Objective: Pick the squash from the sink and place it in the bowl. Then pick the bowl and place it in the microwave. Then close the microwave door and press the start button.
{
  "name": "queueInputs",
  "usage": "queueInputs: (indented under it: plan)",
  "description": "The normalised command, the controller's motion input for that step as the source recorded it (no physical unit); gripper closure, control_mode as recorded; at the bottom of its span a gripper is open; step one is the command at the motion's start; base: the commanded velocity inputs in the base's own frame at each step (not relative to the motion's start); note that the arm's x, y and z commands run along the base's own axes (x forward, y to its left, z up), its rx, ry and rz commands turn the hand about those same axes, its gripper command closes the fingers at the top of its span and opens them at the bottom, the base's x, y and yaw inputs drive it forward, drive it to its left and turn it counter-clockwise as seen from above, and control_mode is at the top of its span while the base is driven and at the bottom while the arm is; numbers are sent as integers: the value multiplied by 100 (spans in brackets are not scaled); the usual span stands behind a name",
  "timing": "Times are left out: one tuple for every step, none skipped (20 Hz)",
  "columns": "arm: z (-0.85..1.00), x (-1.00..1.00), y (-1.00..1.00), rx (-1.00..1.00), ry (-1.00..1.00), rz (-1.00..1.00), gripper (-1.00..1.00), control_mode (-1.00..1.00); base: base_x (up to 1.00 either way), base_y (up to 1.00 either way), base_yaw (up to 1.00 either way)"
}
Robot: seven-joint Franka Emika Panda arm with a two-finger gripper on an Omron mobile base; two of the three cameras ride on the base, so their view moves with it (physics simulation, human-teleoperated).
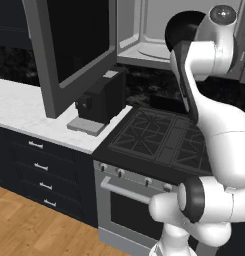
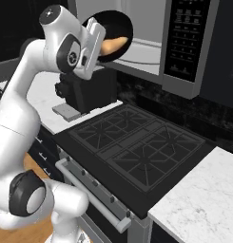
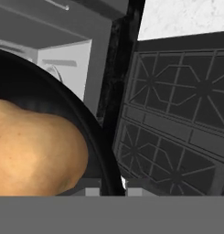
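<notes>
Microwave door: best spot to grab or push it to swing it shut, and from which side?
Go for the free lower corner of the microwave door, farthest from its hinge, and push on its outer face, from the counter side toward the microwave cavity. It hangs wide open over the counter. The claw is holding the bowl with the squash, so release first.

One bowl [image 2: 119, 24], one squash [image 2: 111, 45], one microwave [image 2: 151, 38], one stove [image 2: 137, 149].
</notes>
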Motion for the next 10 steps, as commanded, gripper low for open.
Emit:
queueInputs:
  plan:
    - [0,71,-31,0,9,0,100,-100,0,0,0]
    - [0,71,-31,0,8,1,100,-100,0,0,0]
    - [0,69,-28,0,7,1,100,-100,0,0,0]
    - [0,71,-24,0,7,1,100,-100,0,0,0]
    - [0,72,-22,0,7,1,100,-100,0,0,0]
    - [-2,74,-21,0,7,1,100,-100,0,0,0]
    - [-1,75,-24,0,6,1,100,-100,0,0,0]
    - [0,76,-25,0,5,2,100,-100,0,0,0]
    - [0,77,-25,0,5,2,100,-100,0,0,0]
    - [-3,75,-24,0,4,2,100,-100,0,0,0]
